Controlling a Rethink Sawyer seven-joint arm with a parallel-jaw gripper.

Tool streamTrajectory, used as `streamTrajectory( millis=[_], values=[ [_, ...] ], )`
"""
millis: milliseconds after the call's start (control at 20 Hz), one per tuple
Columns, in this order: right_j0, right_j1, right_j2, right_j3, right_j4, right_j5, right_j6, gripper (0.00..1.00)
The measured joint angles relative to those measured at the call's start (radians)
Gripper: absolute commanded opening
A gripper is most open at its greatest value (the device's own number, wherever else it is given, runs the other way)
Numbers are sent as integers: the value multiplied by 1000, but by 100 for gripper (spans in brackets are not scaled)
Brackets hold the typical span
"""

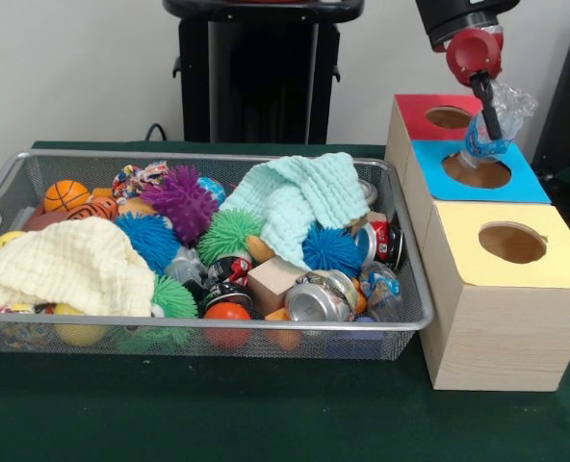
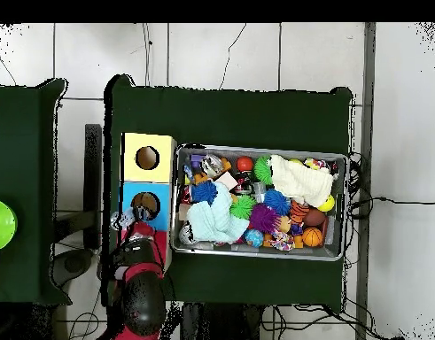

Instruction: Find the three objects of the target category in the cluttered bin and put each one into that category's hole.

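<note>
Gripper (image 1: 489,114): grips crumpled plastic bottle (image 1: 498,120) partly in blue box's hole (image 1: 477,171)
Bin (image 1: 412,318): spiky balls, cans, cloths (heaped)

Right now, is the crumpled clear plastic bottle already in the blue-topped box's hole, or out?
Partly in. The crumpled clear plastic bottle hangs in the gripper, its lower end just inside the round hole of the blue-topped wooden box, not yet released.

You can't read any words or numbers here; the print on the cans (image 1: 316,298) is too blurry.
</note>
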Motion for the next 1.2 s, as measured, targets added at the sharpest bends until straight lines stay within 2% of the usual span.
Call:
streamTrajectory(
  millis=[450,850,1200],
  values=[
    [-48,11,-4,-53,0,0,0,0],
    [-62,21,-11,-99,0,0,0,0],
    [-62,24,-12,-102,1,0,0,0]
  ],
)
